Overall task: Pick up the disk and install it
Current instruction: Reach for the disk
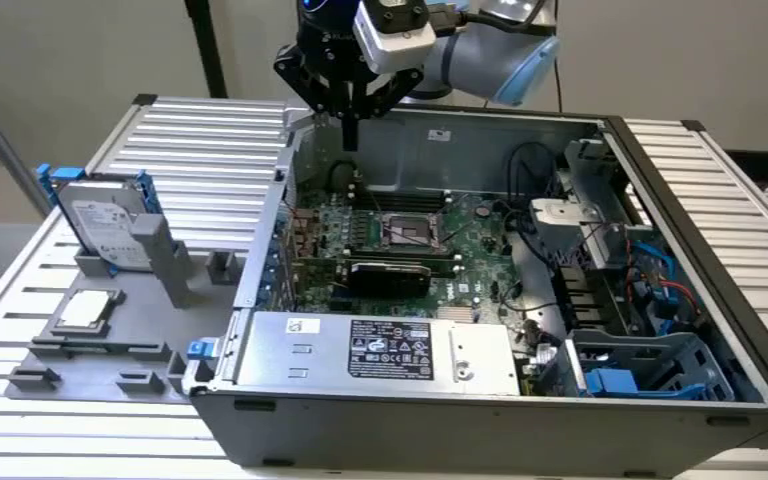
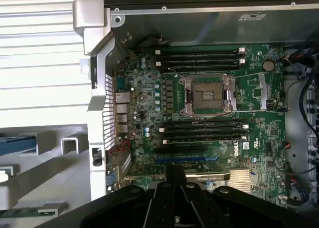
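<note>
I read gripper (image 1: 351, 135) (image 2: 174, 175) hanging over rear edge of open computer case (image 1: 651, 165). Jaws pinched together, nothing between them. Motherboard (image 2: 149, 103) lies below jaws, CPU socket (image 2: 209, 96) just ahead of them. Disk (image 1: 101, 228) stands upright in grey fixture (image 1: 144, 332) outside case, well apart from jaws, toward exterior view's left.

Arm (image 1: 491, 50) high, jaws downward, pressed together
</note>
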You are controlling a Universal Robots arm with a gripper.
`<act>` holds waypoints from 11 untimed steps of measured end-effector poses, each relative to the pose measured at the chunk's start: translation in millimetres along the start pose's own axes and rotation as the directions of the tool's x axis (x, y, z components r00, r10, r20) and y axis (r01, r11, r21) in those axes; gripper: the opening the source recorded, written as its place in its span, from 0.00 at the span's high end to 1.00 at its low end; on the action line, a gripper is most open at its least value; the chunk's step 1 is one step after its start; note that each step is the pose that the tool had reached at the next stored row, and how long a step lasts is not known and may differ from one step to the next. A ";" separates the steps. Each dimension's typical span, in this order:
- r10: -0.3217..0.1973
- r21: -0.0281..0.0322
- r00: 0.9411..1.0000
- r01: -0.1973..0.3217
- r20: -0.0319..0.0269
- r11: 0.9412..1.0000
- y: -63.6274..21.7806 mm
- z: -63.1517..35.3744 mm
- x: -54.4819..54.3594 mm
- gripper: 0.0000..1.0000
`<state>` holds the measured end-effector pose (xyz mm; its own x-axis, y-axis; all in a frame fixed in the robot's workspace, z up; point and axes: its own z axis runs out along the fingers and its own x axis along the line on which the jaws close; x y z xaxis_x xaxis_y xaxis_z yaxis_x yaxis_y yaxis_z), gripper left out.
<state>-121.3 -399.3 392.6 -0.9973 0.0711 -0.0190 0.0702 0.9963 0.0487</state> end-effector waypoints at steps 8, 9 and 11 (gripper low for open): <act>0.000 0.000 1.000 0.000 -0.002 1.000 -1.9 -0.6 26.6 1.00; 0.000 0.000 1.000 0.000 -0.002 1.000 -2.2 -0.7 31.2 1.00; 0.000 0.000 1.000 0.000 -0.004 1.000 -2.9 -0.9 40.4 1.00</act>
<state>-161.8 -399.3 392.6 -0.9974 0.0711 -0.0154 0.0703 0.9964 0.0484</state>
